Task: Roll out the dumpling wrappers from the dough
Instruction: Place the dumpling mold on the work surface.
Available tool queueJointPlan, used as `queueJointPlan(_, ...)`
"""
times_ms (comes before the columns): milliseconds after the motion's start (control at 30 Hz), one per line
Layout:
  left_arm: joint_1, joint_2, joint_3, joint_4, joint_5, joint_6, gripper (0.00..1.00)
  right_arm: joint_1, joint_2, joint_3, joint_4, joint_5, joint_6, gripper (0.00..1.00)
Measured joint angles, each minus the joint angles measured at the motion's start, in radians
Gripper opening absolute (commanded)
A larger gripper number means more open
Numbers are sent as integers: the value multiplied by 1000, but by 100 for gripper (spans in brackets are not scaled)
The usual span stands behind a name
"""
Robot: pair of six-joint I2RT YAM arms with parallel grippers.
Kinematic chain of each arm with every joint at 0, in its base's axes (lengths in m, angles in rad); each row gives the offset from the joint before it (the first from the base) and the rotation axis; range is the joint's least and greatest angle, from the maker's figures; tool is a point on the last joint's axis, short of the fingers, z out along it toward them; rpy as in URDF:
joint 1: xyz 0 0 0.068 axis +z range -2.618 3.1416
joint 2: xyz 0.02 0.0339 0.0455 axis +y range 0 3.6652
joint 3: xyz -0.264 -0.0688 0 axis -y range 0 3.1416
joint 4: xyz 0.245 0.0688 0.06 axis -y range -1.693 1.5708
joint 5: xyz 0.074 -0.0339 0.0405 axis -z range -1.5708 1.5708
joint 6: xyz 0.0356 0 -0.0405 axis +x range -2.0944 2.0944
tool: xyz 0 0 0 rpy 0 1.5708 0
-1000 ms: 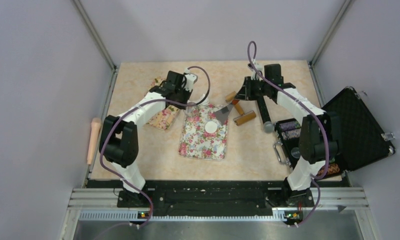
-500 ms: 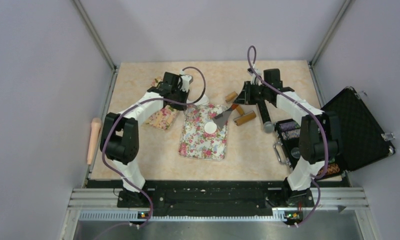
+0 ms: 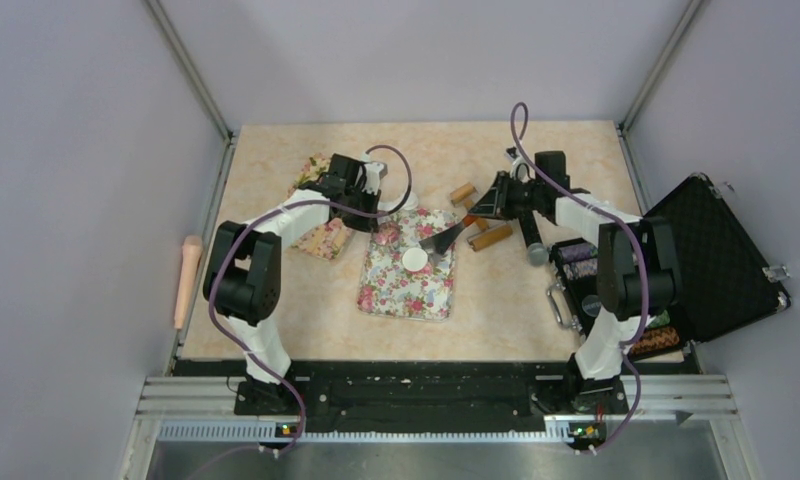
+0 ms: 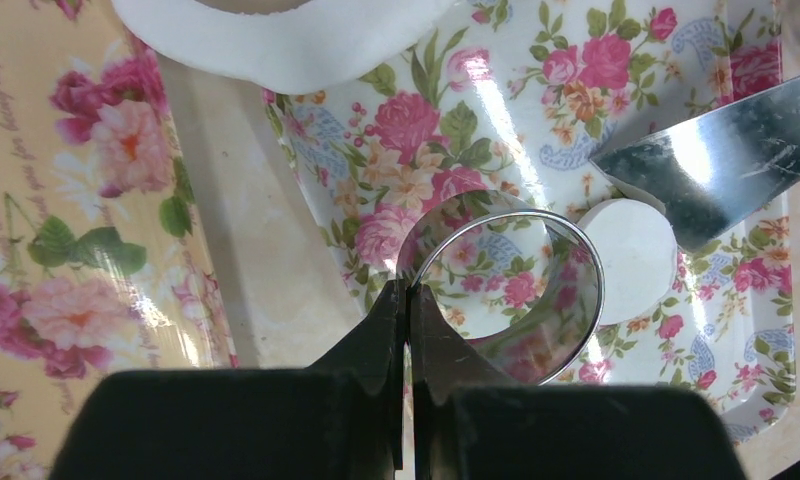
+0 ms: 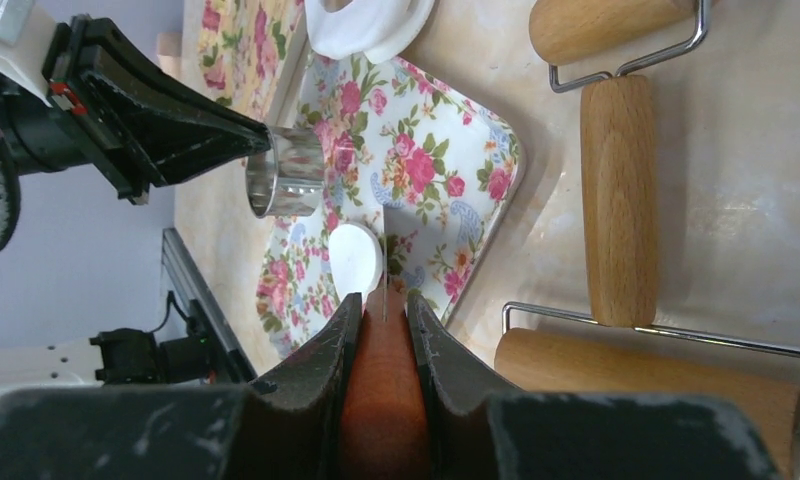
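One dumpling wrapper [image 3: 414, 259], a small white round disc, lies on the floral tray [image 3: 401, 295]. My left gripper [image 3: 376, 222] is shut on the rim of a metal ring cutter [image 4: 501, 290], held just left of the wrapper [image 4: 631, 262]. My right gripper [image 3: 483, 207] is shut on the red-brown wooden handle [image 5: 384, 375] of a spatula. The spatula's steel blade [image 4: 711, 165] covers the wrapper's far edge. In the right wrist view the wrapper [image 5: 356, 258] sits against the edge-on blade, with the cutter [image 5: 288, 185] beyond it.
A white dough scrap [image 4: 276, 40] lies at the tray's far corner. A second floral tray [image 3: 326, 232] lies to the left. A two-roller wooden rolling pin [image 5: 616, 190] lies right of the tray. An open black case [image 3: 711, 255] stands at the right edge. A peach handle [image 3: 188, 280] lies outside the left edge.
My left gripper has carried the ring cutter right and nearer, over the tray beside the wrapper. My right gripper has dropped and the blade has slid onto the wrapper, which shifted slightly nearer.
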Motion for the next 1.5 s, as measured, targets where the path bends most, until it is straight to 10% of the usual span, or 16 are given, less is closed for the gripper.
queueJointPlan(567,-2,-13,-36,6,40,21,0,-8,37,-109,307,-97,275,0)
queueJointPlan(1500,43,-13,-53,129,86,-113,0,15,117,-108,313,-100,299,0)
